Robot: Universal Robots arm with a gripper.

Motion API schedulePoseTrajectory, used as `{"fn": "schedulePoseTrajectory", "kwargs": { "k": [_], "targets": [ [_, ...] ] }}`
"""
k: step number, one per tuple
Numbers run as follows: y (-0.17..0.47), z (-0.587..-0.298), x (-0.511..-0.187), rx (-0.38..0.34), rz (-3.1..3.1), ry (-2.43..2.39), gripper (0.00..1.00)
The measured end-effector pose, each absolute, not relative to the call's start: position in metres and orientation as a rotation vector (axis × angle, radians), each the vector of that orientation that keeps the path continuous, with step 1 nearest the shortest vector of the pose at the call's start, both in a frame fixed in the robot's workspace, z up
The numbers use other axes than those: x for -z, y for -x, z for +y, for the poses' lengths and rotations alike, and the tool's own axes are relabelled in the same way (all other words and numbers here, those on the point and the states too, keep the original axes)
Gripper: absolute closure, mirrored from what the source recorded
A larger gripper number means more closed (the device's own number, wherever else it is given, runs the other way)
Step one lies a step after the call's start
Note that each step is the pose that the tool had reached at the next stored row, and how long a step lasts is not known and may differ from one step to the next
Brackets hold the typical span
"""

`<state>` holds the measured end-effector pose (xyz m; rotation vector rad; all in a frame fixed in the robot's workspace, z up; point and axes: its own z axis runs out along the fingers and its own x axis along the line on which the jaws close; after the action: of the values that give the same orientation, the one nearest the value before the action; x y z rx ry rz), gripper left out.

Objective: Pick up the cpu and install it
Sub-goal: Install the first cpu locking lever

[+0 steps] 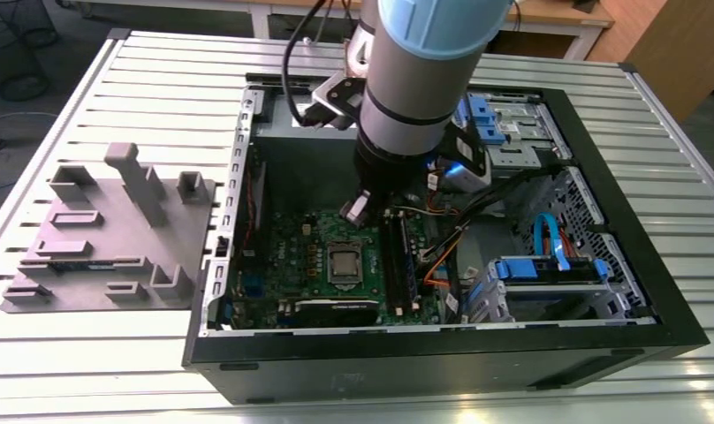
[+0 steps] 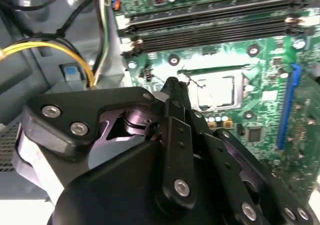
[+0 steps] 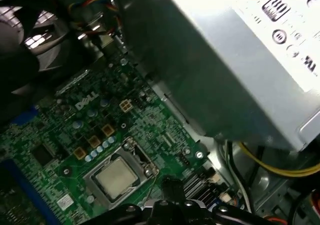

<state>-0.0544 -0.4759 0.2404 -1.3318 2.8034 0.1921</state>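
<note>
Exterior view: arm (image 1: 422, 79) reaches into open computer case (image 1: 640, 265), frame centre; cpu (image 1: 344, 263) seated in motherboard (image 1: 292, 256) socket, lower centre.
Second wrist view: gripper (image 2: 175, 87) above cpu (image 2: 216, 91); fingers shut on nothing.
First wrist view: cpu (image 3: 115, 176) in socket; power supply (image 3: 220, 60) upper right.

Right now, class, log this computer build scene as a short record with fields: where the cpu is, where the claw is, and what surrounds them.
cpu: silver square sitting in the socket on the motherboard, seen in both wrist views
motherboard: green board lying flat inside the open computer case
claw: black claw above the board, tip beside the socket, apart from the cpu
held item: nothing seen at the claw tip
memory slots: long black slots next to the socket
outside the case: grey parts fixture on the table, at the exterior view's left
</note>
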Motion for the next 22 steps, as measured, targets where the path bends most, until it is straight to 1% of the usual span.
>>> {"fn": "schedulePoseTrajectory", "kwargs": {
  "k": [6,16,22],
  "targets": [
    [0.054,-0.491,-0.24,-0.194,2.803,1.332,0.89],
    [0.054,-0.502,-0.239,-0.194,2.803,1.331,0.89],
    [0.054,-0.502,-0.238,-0.194,2.802,1.331,0.89]
  ]
}}
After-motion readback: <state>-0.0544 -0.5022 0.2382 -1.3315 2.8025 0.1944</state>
